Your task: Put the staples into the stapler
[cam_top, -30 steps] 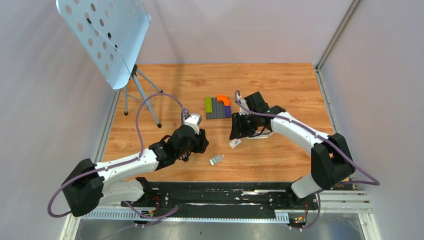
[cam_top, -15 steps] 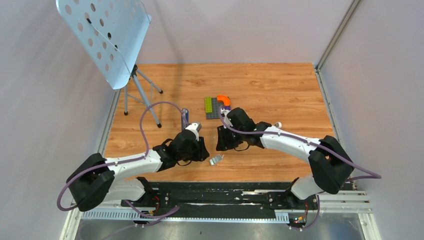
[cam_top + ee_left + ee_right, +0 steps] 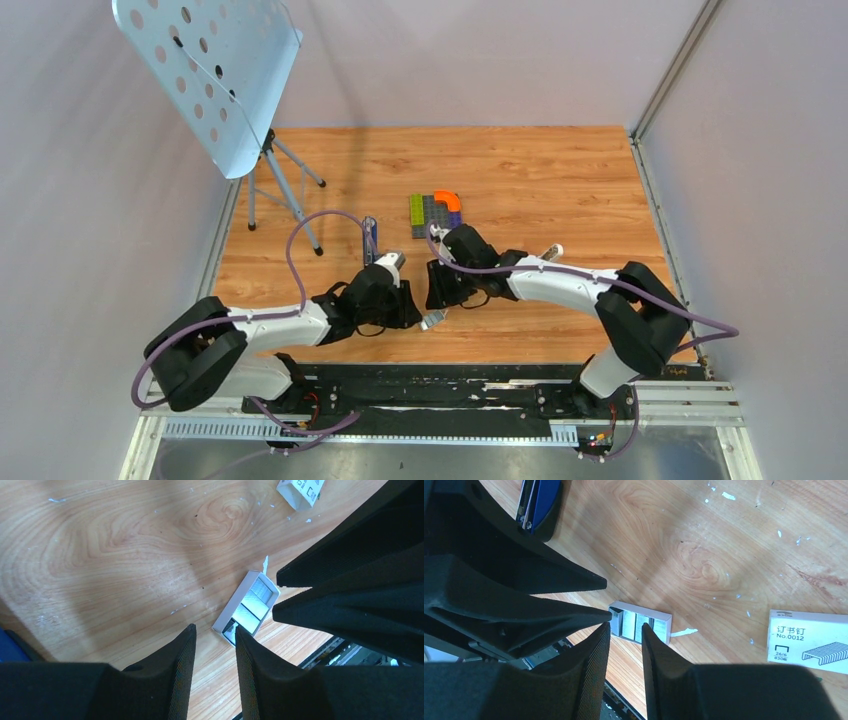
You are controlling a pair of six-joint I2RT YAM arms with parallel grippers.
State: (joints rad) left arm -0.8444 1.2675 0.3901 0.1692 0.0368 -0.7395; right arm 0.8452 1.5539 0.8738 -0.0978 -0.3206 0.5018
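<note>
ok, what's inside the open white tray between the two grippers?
Grey staple strips lie in the tray. Its edge under the fingertips of the right gripper is covered, so unseen.

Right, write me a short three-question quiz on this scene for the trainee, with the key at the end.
1. True or false: the left tool grips the stapler.
2. The tray of staples is: A open, with staples showing; B closed; C empty.
3. Fill in: the printed box lies ___ the tray (touching / apart from).
Key: 1 false: the left tool and the right tool both hold nothing, and their tips are near the tray. 2 A. 3 apart from.
</note>
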